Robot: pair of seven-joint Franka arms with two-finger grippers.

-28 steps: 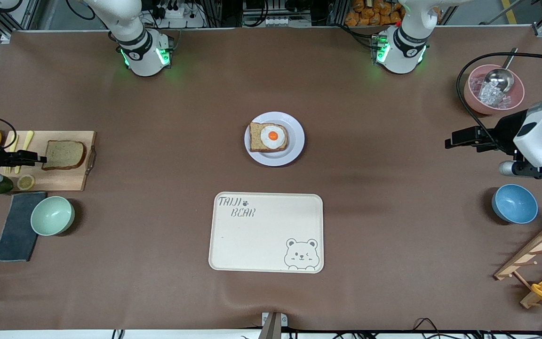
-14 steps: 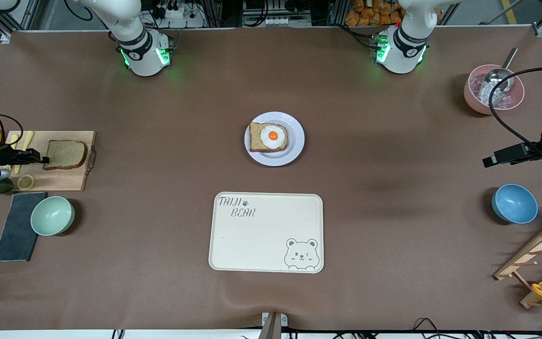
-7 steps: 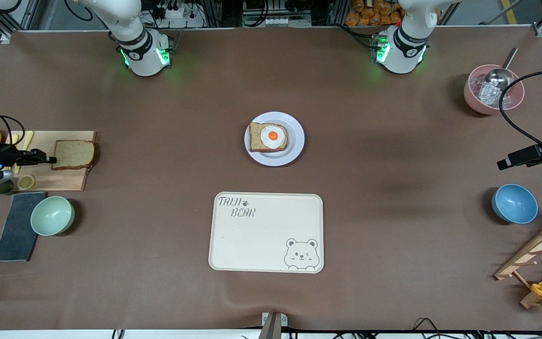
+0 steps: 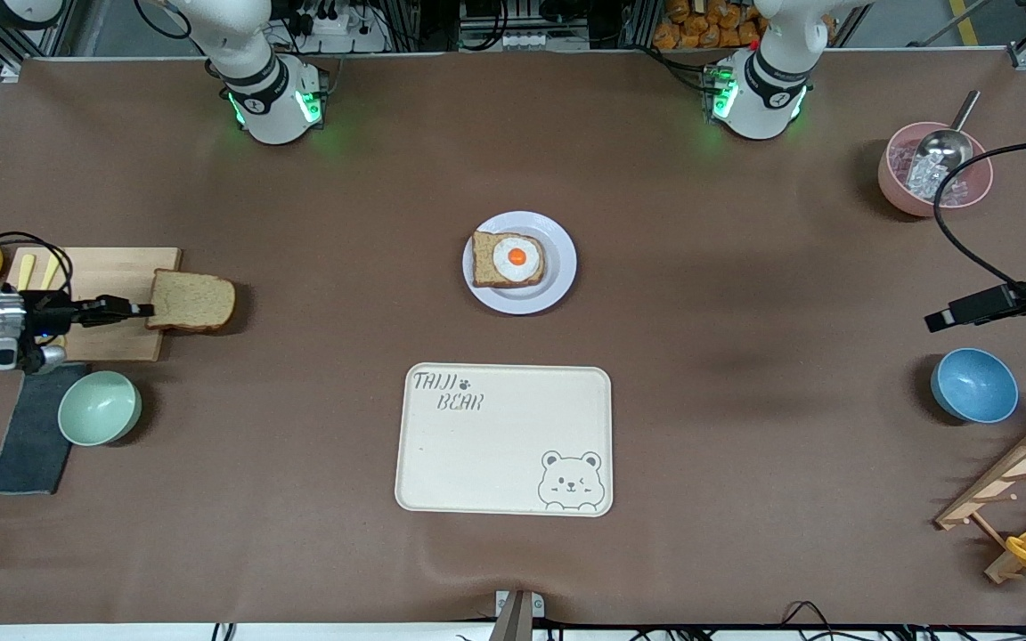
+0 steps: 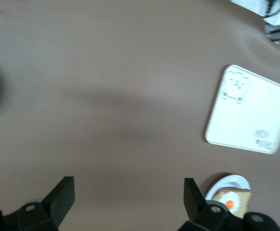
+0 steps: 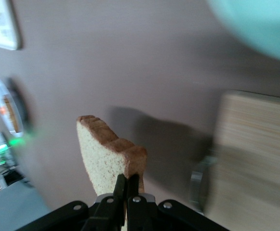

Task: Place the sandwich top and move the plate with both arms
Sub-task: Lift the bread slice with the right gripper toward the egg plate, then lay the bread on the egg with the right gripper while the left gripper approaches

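The sandwich top (image 4: pixel 193 301) is a plain brown bread slice, held by its crust edge in my right gripper (image 4: pixel 135 310), which is shut on it. It hangs in the air over the edge of the wooden cutting board (image 4: pixel 103 267). In the right wrist view the slice (image 6: pixel 106 154) stands out from the shut fingers (image 6: pixel 120 185). The pale round plate (image 4: pixel 559 267) sits mid-table and carries a bread slice with a fried egg (image 4: pixel 509 258). My left gripper (image 4: pixel 942 318) hangs open and empty over the left arm's end of the table; its wrist view shows the wide-apart fingers (image 5: pixel 62 195).
A cream bear-printed tray (image 4: pixel 504 441) lies nearer the front camera than the plate. A green bowl (image 4: pixel 100 407) and grey cloth (image 4: pixel 32 427) sit by the cutting board. At the left arm's end are a blue bowl (image 4: pixel 973 385), a pink bowl with scoop (image 4: pixel 934 169) and a wooden rack (image 4: pixel 1025 485).
My right gripper has lifted the bread slice off the cutting board and carried it toward the table's middle. The left gripper has moved clearly toward the left arm's end of the table and stays open.
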